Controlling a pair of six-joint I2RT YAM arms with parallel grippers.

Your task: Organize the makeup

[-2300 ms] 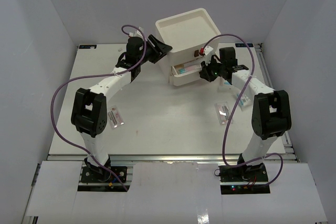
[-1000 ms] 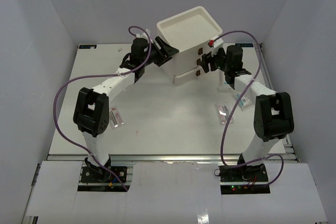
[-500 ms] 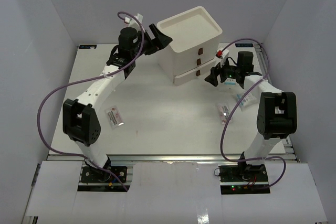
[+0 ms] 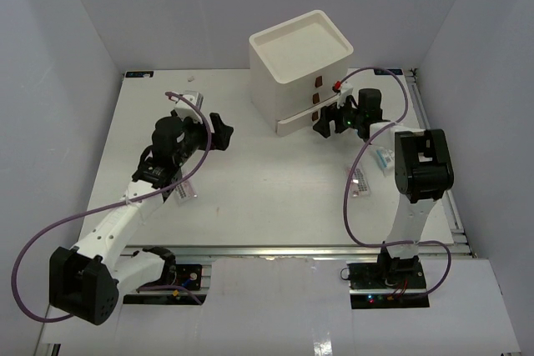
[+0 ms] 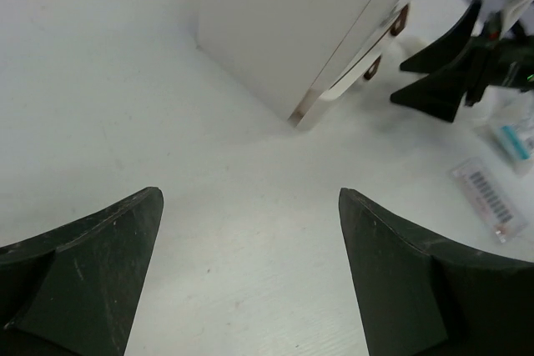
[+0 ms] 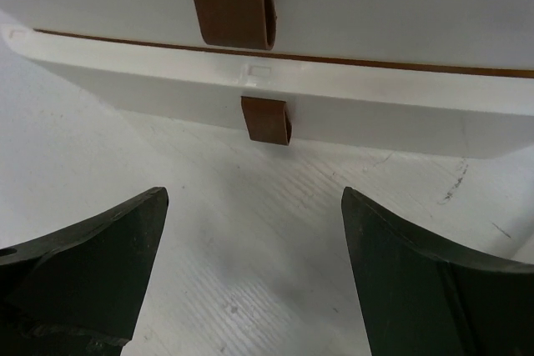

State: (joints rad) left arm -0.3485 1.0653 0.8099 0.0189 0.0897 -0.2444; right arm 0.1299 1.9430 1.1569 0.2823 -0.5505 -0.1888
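1. The bottom drawer stood pulled out a couple of seconds ago, with sachets lying in it. It is now pushed back, and in the right wrist view its front sits only slightly proud of the box.
2. The right gripper has backed off the drawer. Its jaws are spread and empty, and the brown handle is dead ahead, just beyond the fingertips and not touched.
3. The left gripper had been braced on the box's side and has let go. It has withdrawn well clear, with the box now far ahead and to its right. Its jaws are wide apart with nothing between them, only bare table.
4. The box looks turned a little from how it stood before the push.
5. Makeup still out:
   - One sachet lies behind the left gripper, beside its forearm.
   - Two sachets lie behind the right gripper, near its own arm.
6. Judgement: the drawer step looks finished, with both arms free. The loose sachets remain, so the task is not done and a drawer must reopen for them.
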